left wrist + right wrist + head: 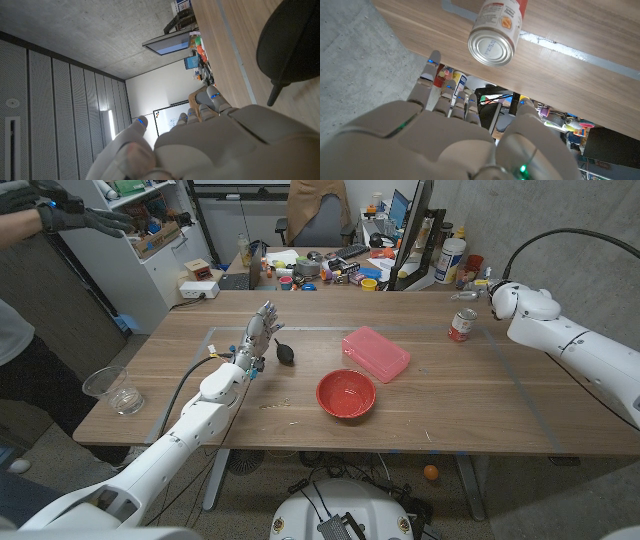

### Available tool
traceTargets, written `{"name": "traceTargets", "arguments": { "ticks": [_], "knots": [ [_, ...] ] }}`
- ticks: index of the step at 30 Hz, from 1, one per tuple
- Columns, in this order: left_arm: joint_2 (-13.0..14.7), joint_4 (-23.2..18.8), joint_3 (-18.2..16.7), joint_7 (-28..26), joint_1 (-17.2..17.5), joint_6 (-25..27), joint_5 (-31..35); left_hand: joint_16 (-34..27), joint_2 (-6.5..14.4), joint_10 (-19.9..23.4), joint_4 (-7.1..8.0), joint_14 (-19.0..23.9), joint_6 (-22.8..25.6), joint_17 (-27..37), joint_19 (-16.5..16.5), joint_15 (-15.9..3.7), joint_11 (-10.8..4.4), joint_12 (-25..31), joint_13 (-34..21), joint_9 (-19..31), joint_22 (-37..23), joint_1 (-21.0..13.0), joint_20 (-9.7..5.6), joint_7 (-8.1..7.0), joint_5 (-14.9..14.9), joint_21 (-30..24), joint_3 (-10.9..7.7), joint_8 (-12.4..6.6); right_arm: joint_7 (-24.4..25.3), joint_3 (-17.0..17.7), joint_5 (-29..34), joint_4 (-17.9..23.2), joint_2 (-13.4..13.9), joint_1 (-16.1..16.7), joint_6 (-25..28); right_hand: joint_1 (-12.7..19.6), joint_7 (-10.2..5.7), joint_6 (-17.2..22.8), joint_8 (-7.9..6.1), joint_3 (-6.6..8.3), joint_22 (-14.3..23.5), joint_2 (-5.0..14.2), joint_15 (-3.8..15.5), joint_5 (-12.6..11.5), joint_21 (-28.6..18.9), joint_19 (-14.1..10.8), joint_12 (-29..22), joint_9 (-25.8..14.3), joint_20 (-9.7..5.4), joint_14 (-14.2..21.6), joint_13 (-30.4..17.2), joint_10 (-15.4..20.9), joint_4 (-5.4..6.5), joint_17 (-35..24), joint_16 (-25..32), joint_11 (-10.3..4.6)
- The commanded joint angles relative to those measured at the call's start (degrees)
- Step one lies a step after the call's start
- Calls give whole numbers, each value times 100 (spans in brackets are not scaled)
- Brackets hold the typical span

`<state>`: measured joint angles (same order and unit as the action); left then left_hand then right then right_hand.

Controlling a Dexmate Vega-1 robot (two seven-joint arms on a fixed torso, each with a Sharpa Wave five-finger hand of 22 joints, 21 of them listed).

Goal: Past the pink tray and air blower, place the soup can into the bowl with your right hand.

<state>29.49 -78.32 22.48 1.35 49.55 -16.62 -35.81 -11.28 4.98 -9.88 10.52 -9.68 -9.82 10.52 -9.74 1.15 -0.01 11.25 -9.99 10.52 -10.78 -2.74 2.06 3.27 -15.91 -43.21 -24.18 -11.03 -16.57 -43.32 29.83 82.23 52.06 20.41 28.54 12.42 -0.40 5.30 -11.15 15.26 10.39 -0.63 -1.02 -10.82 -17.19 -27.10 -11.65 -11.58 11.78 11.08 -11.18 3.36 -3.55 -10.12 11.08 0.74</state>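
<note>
The soup can stands upright at the table's far right, white and red with a silver top. My right hand hovers just behind it with its fingers apart and nothing in them, a small gap from the can. The red bowl sits empty near the table's middle front. The pink tray lies between bowl and can. The black air blower lies left of the tray, next to my left hand, whose fingers reach up and hold nothing; the blower lies close beside it.
A clear plastic cup sits at the table's left front corner. Small items crowd the far edge, with a white bottle behind the can. A person's gloved hand reaches in at the upper left.
</note>
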Motion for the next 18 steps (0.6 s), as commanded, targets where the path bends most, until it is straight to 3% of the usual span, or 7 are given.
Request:
{"name": "traceTargets", "arguments": {
  "ticks": [1, 13, 18],
  "knots": [
    [-25, 75, 39, 51, -69, 22, 4, 5, 482, -383, -8, -283, -206, 12, -487, -18, 12, -3, -31, 13, -13, 42, 27, -30, -21, 13, -37, -2, -374, -219, 59, -156, -46, -128, 185, 11, 18, -3, -32, -37, -5, -36, -8, -37, -24, -99, -47, -28, 24, 84, -6, 30, -8, -8, 14, 71],
    [-6, 62, 25, 18, -61, 60, 0, 7, 481, -384, -8, -287, -210, 12, -488, -15, 12, -5, -31, 14, -13, 44, 24, -33, -20, 20, -46, 1, -615, -457, 154, -436, -210, -333, 164, 25, 30, 55, -60, -61, -21, -49, 36, -54, -49, -358, -86, -29, 1, 241, 0, 120, -18, -5, 34, 97],
    [-10, 89, 21, 16, -71, 68, -7, 8, 482, -387, -9, -289, -210, 12, -485, -13, 12, -6, -31, 14, -13, 44, 18, -25, -20, 21, -50, 1, -671, -524, 163, -521, -269, -394, 124, 17, 36, 60, -63, -97, -32, -73, 67, -69, -115, -723, -103, -29, -50, 389, 3, 167, -18, -8, 43, 99]
  ]
}}
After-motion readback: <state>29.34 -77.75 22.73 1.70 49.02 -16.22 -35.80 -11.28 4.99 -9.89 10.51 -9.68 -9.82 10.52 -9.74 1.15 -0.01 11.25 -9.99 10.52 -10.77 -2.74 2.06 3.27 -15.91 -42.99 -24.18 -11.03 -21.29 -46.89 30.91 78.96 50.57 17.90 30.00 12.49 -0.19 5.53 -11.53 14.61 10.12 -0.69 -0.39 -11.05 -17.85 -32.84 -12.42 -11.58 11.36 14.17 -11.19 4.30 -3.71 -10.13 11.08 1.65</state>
